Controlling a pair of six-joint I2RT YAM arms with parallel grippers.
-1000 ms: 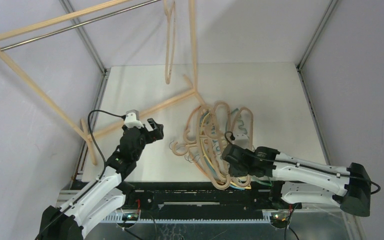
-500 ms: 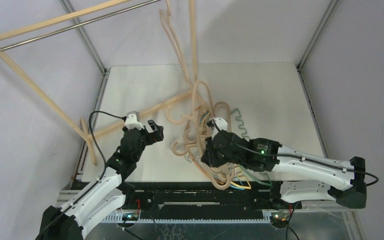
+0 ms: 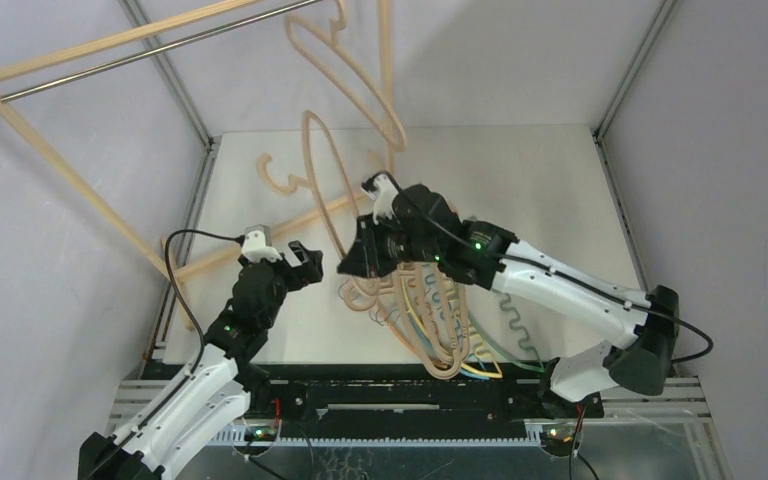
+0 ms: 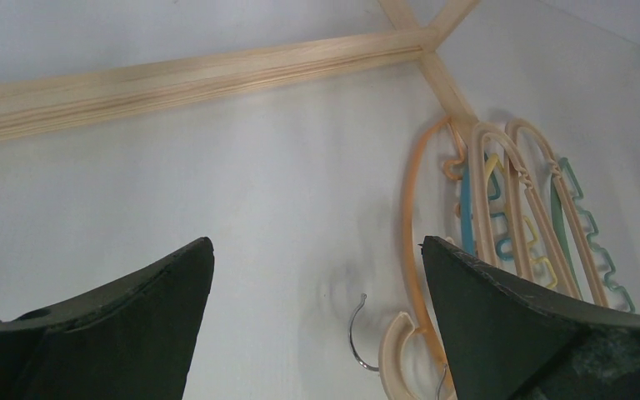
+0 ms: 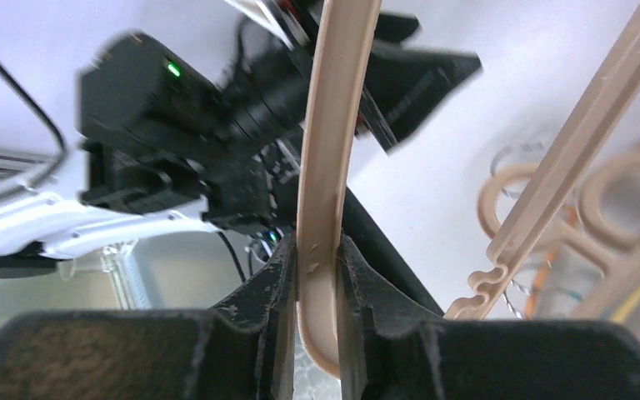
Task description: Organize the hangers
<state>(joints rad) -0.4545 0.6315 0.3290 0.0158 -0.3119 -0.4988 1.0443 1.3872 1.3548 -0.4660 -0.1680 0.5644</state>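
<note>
High over the pile [image 3: 430,320], right gripper [image 5: 317,267] tight around a wooden hanger [image 5: 333,125]; left gripper [image 4: 317,250] agape

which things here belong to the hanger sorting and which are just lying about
Job: wooden hanger clamped in right gripper; hanger pile on table; hung hanger; rack frame.
Just there: open left gripper.

A pile of hangers [image 3: 430,320] lies on the surface [image 3: 560,180] toward its near edge, just right of the left gripper [image 3: 300,262]. The base beam [image 4: 175,83] of the rack [image 3: 60,163] runs across the surface behind both. A single hanger [image 3: 352,72] hangs from the rail [image 3: 160,51] above the far edge, and a raised hanger [image 5: 327,167] stands over the surface between the jaws of the right gripper [image 5: 317,258], behind and left of the pile.
</note>
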